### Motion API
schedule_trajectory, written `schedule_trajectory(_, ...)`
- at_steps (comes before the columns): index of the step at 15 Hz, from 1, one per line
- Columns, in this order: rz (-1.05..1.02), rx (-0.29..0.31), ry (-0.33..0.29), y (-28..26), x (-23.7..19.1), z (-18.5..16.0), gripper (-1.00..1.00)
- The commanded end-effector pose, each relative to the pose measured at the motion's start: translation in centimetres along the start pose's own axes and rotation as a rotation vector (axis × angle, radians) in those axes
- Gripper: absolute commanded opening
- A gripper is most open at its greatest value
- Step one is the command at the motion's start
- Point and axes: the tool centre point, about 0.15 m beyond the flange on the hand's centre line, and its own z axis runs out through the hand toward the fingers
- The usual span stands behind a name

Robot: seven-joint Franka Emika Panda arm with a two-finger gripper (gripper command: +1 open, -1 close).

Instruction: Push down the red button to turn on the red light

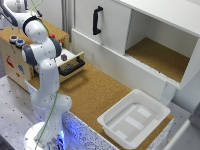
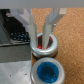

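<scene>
- Fingers (image 2: 46, 27) of the gripper (image 2: 39, 36) come down nearly together in the wrist view, only a narrow gap between them, and pinch nothing. Both tips are still above the red button (image 2: 46, 46).
- Neither tip touches the reddish top or the button's rim. Whether the button is pressed in, I cannot tell, the picture being soft.
- The red button sits in a dark ring inside a grey collar on a brown cork-like surface, in the middle of the wrist picture. Just beside it, lower in the frame, is a blue button (image 2: 48, 71) of the same round build, untouched.
- A dark opening with small dim shapes inside shows at the middle left of the wrist picture; I cannot make out what they are.
- The exterior view shows the gripper itself: the white arm (image 1: 46, 70) rises from its base at the lower left and bends over a wooden box (image 1: 15, 62) at the upper left, holding the tips above the button.
- In that view a dab of red (image 1: 52, 35) peeks past the arm on the box top, too small to name.
- Only the exterior view shows the wider room: a half-open drawer (image 1: 72, 64) with a black handle, a long cork worktop (image 1: 95, 92), a white tray (image 1: 134, 118) at the lower right, and a white cabinet (image 1: 150, 40) with an open shelf at the upper right.
</scene>
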Motion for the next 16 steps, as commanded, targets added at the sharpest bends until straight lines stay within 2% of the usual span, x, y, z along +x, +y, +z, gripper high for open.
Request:
schedule_trajectory(1,-0.022,-0.029,-0.182,0.4,5.9,0.4,-1.0)
schedule_trajectory(5,-0.029,-0.022,-0.18,1.0,6.9,1.0,-1.0)
schedule_trajectory(16,-0.04,0.008,-0.229,2.4,8.4,5.0,-1.0)
